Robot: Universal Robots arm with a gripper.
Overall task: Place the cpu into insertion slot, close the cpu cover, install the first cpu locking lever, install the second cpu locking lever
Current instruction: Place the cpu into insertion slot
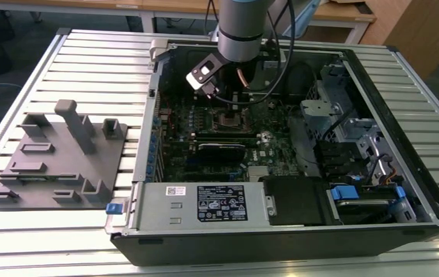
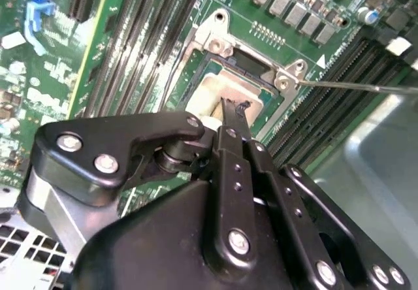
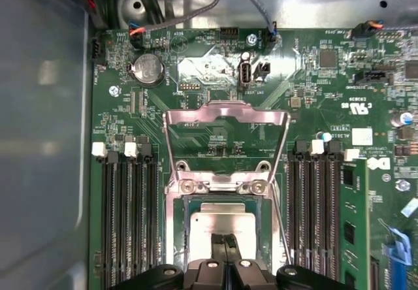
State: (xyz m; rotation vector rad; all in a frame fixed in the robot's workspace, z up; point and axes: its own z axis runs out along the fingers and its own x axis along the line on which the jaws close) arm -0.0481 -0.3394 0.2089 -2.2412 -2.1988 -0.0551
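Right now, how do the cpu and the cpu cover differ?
The cpu is a solid dull-grey square; the cpu cover is a shiny frame with a cut-out middle. The cpu lies flat in the insertion slot; the cover is swung open, off it. The gripper is over the cpu, clear of the cover. Both are metal and square.

Bright even light, glare on cpu (image 2: 212,94)

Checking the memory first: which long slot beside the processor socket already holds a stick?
The outermost slot, farthest from the socket, on the side of the blue latch: a green stick stands in it. The others are empty.
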